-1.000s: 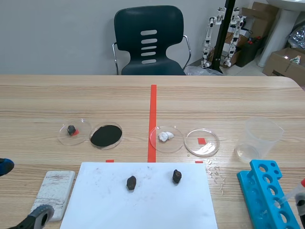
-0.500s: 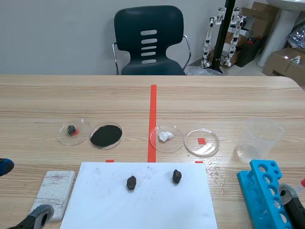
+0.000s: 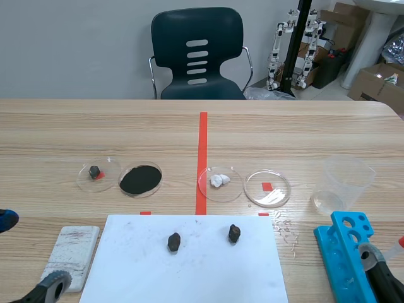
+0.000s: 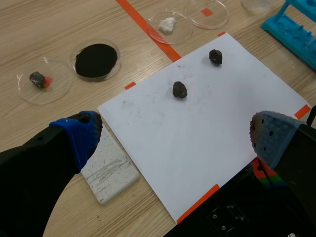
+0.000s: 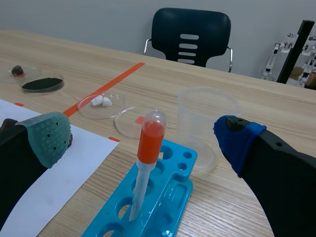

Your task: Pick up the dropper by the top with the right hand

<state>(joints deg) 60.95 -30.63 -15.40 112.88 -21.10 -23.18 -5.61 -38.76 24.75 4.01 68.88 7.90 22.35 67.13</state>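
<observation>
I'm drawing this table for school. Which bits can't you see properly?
- Tip of the dropper: right wrist view, hidden inside a hole in the blue rack.
- Near end of the blue rack: scene view, cut off by the bottom edge.
- What the clear cup holds, if anything: right wrist view, too faint to tell.

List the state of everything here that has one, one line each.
Clear dropper with orange-red bulb: upright in the blue plastic tube rack, not gripped.
Right hand: open, straddling the bulb without touching it.
Left hand: open, holding nothing.
Clear plastic beaker: upright.
Clear round dish nearest the beaker: empty.
</observation>
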